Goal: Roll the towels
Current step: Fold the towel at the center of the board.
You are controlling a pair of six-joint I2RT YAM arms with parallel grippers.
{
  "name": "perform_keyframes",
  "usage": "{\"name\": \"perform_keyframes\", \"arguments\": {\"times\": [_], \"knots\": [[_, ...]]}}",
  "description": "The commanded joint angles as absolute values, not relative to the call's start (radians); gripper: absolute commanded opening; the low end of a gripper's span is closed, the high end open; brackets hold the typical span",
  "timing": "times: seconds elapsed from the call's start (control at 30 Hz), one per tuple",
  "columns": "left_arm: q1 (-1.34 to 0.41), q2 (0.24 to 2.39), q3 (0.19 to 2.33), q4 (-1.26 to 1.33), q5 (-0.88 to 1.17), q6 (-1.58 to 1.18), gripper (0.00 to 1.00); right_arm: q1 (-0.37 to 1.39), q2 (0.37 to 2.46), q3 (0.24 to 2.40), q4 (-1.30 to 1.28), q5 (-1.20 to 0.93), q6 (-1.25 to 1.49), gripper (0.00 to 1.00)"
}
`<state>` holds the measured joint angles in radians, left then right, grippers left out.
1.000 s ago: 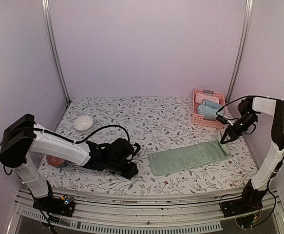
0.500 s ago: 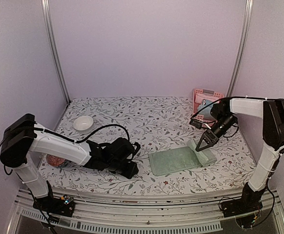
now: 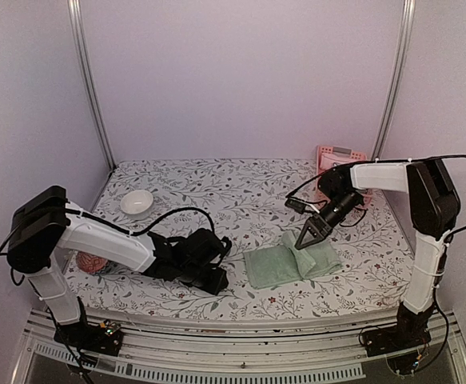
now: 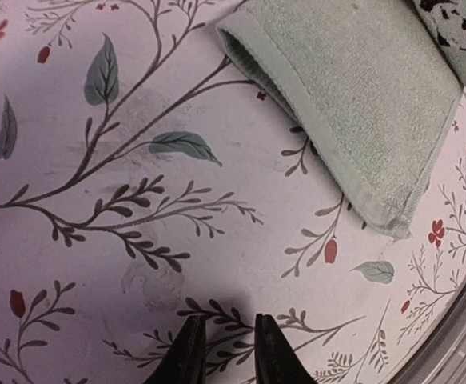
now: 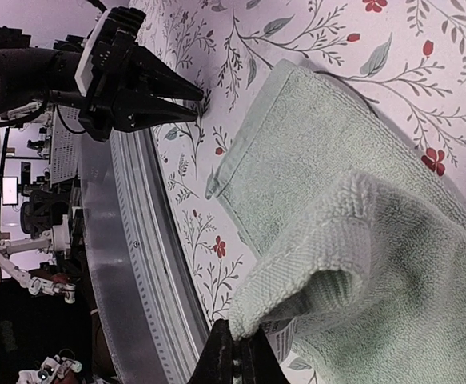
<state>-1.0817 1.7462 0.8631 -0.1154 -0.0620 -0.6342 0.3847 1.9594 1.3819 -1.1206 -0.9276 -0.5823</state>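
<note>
Pale lilac walls on three sides, worktop (image 3: pixel 217 192) covered in a floral print of leaves and small red flowers. Metal rail along the near edge.

Green towel (image 3: pixel 276 264) lies right of centre, close to the near edge. Its left part is flat on the worktop, and its right end is lifted and folded back over the flat part, making a loose hump. Left wrist view shows the towel (image 4: pixel 352 96) doubled, with a hemmed corner pointing at the near edge. A black-and-white patch (image 4: pixel 456 20) sits at its far end, cut off by the frame.

Right gripper (image 3: pixel 303 240) is clenched on the raised end of the towel, fingers pinched tight on the terry hem. It hangs just above the flat part, tips pointing down and left. Right wrist view shows the towel (image 5: pixel 320 160) curling up into the fingertips (image 5: pixel 231 336).

Left gripper (image 3: pixel 218 283) is low over the worktop, just left of the towel and apart from it. Jaws are a little apart with nothing between them, only bare print under the tips (image 4: pixel 227 328). It is also seen from the right wrist (image 5: pixel 186 102), tips aimed at the towel's left edge.

White bowl (image 3: pixel 137 202) sits near the left edge, midway back. Pink basket (image 3: pixel 338 154) is at the far right corner, mostly hidden by the right arm, contents can't tell.
</note>
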Motion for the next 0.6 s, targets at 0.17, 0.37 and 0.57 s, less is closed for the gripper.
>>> {"name": "perform_keyframes", "arguments": {"times": [0.17,0.37,0.57], "knots": [[-1.070,1.791,0.887,-0.065,-0.019,-0.652,0.25,0.476,2.006,1.453,-1.046,-0.964,-0.495,0.03],[-1.061,1.806,0.892,-0.030,0.001,-0.661,0.25,0.510,2.059,1.493,-1.051,-0.965,-0.466,0.03],[-1.056,1.827,0.900,-0.006,0.022,-0.659,0.25,0.520,2.110,1.544,-1.060,-0.964,-0.458,0.03]]}}
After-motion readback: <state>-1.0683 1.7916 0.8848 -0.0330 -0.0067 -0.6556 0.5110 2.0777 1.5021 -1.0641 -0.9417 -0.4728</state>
